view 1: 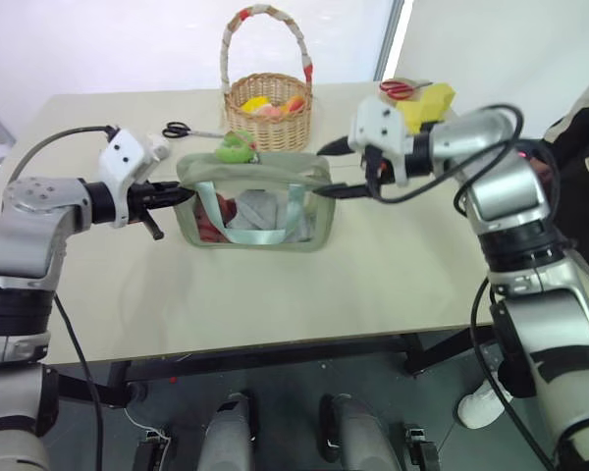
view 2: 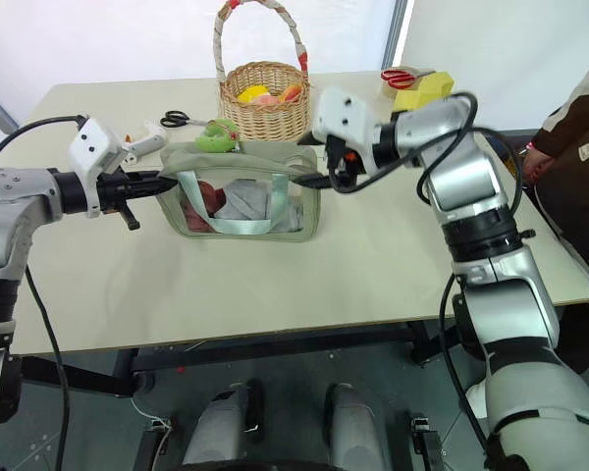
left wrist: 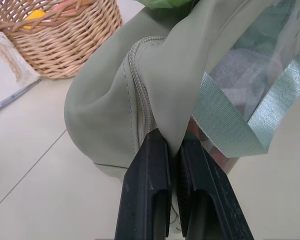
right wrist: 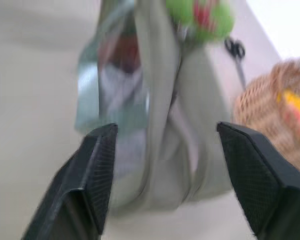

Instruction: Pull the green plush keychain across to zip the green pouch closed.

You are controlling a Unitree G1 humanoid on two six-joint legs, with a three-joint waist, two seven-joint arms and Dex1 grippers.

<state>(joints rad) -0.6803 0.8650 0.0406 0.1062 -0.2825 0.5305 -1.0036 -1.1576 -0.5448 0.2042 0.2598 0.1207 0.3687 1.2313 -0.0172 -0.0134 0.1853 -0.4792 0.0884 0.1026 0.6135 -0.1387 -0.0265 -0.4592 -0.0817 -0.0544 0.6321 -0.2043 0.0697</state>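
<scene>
**Pouch pinned on 1 end, zipper charm not grabbed yet**

Setup is a pale beige table (view 1: 373, 285) in front of a bright white backdrop, with someone in a dark sleeve standing off at the right edge. Going left to right: the left end effector (view 1: 182, 194) comes in level and is clamped tight on the left end of the green pouch (view 1: 260, 201). The wrist view shows both black fingers (left wrist: 145, 195) squeezed on a fold of fabric right by the zipper track. The pouch sits mid-table, looks partly lifted and stretched, clear window facing the robot, red and white stuff inside. The green plush keychain (view 1: 235, 147) rides on the top edge near the left end. Behind it are black scissors (view 1: 180, 130) and a wicker basket (view 1: 267, 108), with yellow stuff further right at the back.

The right end effector (right wrist: 165, 135) hovers at the pouch's right end with its jaws spread wide on either side of the fabric, holding nothing.

Handling guess: the pouch is soft, light and floppy, so it'll buckle unless the left end stays anchored. The charm is squishy and easy to pinch, but I'd grab it low, near the zipper pull, so the tug goes into the slider.
</scene>
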